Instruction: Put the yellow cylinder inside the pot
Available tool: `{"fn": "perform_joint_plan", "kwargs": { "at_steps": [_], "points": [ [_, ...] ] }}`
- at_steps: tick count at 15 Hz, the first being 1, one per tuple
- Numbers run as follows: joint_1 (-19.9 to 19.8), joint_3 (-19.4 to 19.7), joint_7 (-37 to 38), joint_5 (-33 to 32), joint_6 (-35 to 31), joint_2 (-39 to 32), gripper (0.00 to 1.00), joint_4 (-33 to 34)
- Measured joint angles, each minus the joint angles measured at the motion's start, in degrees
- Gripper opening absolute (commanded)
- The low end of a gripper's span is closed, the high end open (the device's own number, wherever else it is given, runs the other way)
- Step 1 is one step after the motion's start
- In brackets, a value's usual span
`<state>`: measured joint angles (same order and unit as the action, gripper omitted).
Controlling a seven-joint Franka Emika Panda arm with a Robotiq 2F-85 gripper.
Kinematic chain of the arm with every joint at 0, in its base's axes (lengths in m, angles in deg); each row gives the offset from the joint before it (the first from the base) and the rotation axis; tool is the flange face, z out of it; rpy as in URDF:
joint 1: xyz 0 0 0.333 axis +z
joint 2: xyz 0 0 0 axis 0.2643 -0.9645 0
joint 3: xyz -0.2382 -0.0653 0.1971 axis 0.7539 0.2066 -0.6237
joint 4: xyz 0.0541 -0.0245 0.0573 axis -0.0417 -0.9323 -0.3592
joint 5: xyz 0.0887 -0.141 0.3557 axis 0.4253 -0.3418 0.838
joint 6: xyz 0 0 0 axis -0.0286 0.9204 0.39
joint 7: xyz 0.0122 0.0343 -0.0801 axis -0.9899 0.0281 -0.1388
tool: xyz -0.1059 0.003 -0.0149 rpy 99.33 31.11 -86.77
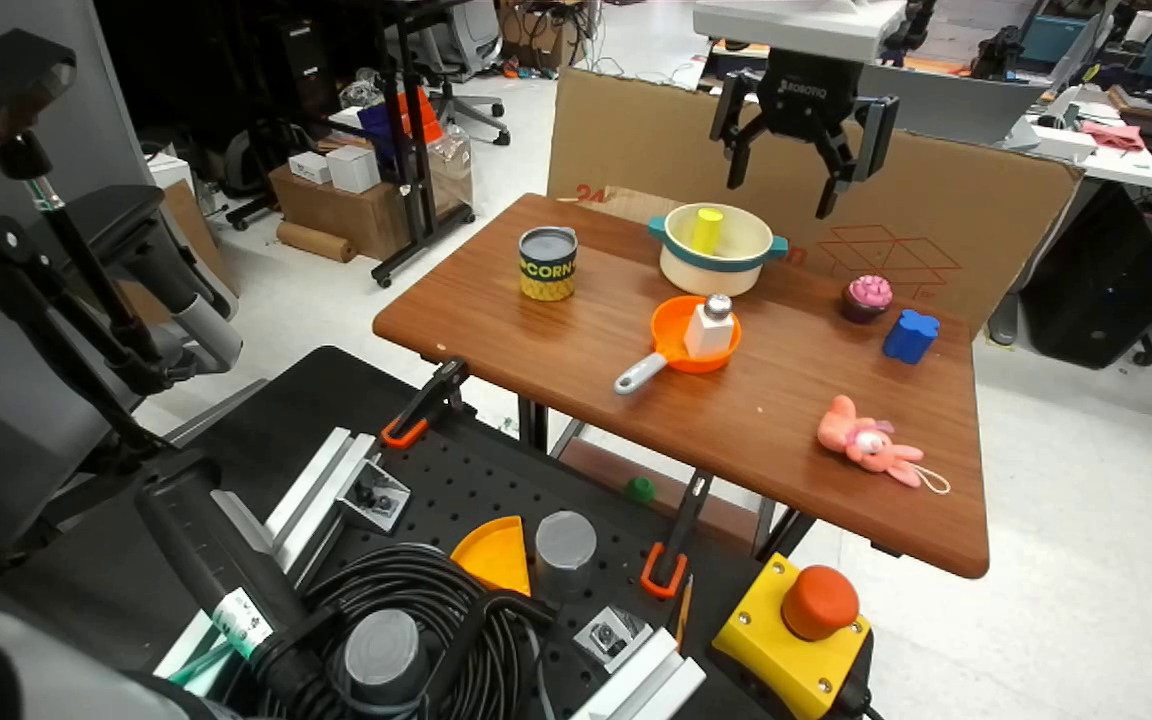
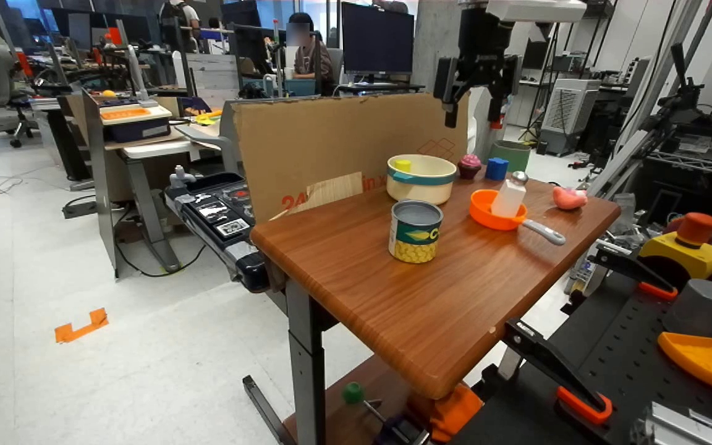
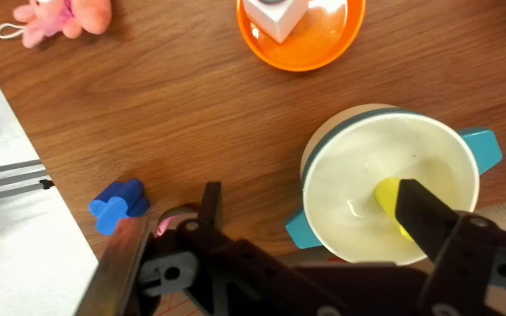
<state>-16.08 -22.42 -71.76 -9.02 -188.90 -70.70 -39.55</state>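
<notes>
The yellow cylinder (image 1: pixel 706 230) stands upright inside the white pot (image 1: pixel 693 277) with its green-blue rim and handles. In an exterior view only the top of the yellow cylinder (image 2: pixel 402 165) shows above the rim of the pot (image 2: pixel 421 192). In the wrist view the yellow cylinder (image 3: pixel 387 197) is inside the pot (image 3: pixel 345 175), partly hidden by a finger. My gripper (image 1: pixel 781 195) is open and empty, well above the table and apart from the pot; it also shows in an exterior view (image 2: pixel 473 117) and in the wrist view (image 3: pixel 309 183).
An orange pan (image 1: pixel 671 325) holds a white shaker (image 1: pixel 709 332). A corn can (image 1: pixel 547 265), a pink-topped cupcake (image 1: pixel 867 298), a blue block (image 1: pixel 910 336) and a pink plush toy (image 1: pixel 868 441) stand on the table. A cardboard sheet (image 1: pixel 636 130) stands along the table's back edge.
</notes>
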Motion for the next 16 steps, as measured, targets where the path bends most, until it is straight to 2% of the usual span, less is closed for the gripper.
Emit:
{"fn": "perform_joint_plan", "kwargs": {
  "at_steps": [5,16],
  "points": [
    [0.1,0.2,2.4,-1.8,3.7,7.9,1.0,-5.5],
    [0.0,-2.3,2.3,-3.9,8.0,34.3,1.0,-24.6]
  ]
}}
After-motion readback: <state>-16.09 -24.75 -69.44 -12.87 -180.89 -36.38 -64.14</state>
